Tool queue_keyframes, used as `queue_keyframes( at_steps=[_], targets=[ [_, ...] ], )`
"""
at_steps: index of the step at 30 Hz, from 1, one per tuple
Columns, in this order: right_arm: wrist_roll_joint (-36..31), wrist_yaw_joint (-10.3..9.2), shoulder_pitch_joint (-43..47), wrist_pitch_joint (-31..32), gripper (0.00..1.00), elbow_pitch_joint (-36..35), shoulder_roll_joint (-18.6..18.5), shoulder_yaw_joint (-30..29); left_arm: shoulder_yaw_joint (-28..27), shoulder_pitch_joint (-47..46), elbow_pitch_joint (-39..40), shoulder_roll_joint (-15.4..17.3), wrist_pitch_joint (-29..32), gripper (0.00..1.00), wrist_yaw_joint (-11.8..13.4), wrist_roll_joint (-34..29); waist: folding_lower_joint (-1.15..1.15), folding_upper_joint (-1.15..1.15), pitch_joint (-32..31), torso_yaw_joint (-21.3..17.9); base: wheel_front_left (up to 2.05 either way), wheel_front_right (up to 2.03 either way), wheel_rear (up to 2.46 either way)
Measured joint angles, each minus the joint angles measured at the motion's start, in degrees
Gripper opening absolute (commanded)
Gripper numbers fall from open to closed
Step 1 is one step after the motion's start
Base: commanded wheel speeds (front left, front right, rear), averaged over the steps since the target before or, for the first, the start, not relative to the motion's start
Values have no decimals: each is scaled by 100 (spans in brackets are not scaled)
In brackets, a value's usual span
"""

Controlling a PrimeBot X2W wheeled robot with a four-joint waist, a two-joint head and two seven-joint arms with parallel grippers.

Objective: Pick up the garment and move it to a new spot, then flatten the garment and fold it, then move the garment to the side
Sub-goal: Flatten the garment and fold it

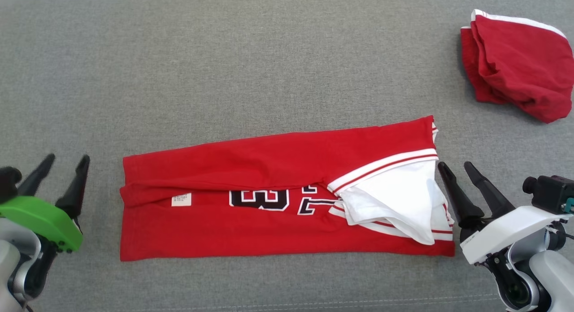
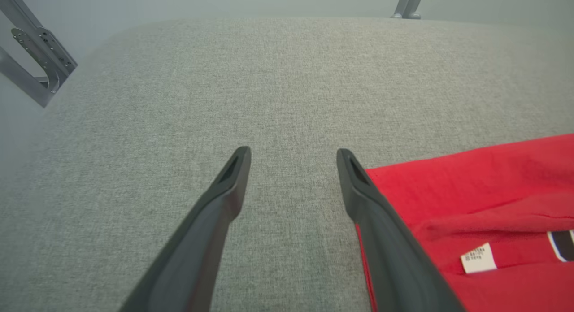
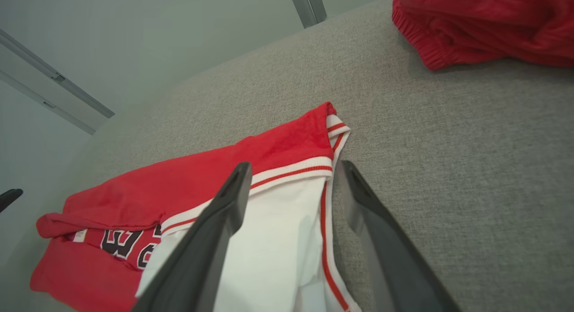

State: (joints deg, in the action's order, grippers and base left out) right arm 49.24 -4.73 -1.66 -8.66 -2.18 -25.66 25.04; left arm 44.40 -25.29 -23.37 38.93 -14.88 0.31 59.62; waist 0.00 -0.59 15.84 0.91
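The garment (image 1: 278, 168), a red jersey with white sleeves, striped trim and black numbers, lies folded lengthwise into a long band across the middle of the grey surface. My left gripper (image 1: 65, 162) stands open just off its left end, nothing between the fingers; in the left wrist view that gripper (image 2: 293, 155) hovers over bare fabric beside the garment's red corner (image 2: 475, 186). My right gripper (image 1: 455, 166) stands open at the garment's right end, holding nothing. In the right wrist view this gripper (image 3: 293, 168) straddles the white sleeve edge (image 3: 278, 231).
A second red garment with white trim (image 1: 520, 65) lies bunched at the far right corner, also seen as a red heap (image 3: 484, 25) in the right wrist view. Metal frame legs (image 2: 36, 65) stand beyond the surface's left edge.
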Motion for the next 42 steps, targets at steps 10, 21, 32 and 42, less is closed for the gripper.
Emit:
queue_keyframes(
  at_steps=[10, 21, 32, 42],
  targets=[
    [335, -51, -64, 568, 100, 803, -65, -52, -1250, -239, 829, -522, 21, 100, 542, -688, 0, 0, 41, 383, 0, 0, 0],
    [1034, 183, -592, 1156, 0, 1259, 242, -8, -1886, 304, 1135, -961, 20, 100, 581, -946, 0, 0, 142, 853, 0, 0, 0],
    [1755, 480, -666, 1218, 0, 1138, 122, -716, -2508, 954, 1294, -1244, 21, 100, 625, -1159, 0, 0, 56, 673, 0, 0, 0],
    [2336, 576, -288, 1526, 0, 671, -584, -1308, -2547, 1302, 1462, -1507, 21, 100, 621, -1430, 0, 0, -181, 395, 0, 0, 0]
  ],
)
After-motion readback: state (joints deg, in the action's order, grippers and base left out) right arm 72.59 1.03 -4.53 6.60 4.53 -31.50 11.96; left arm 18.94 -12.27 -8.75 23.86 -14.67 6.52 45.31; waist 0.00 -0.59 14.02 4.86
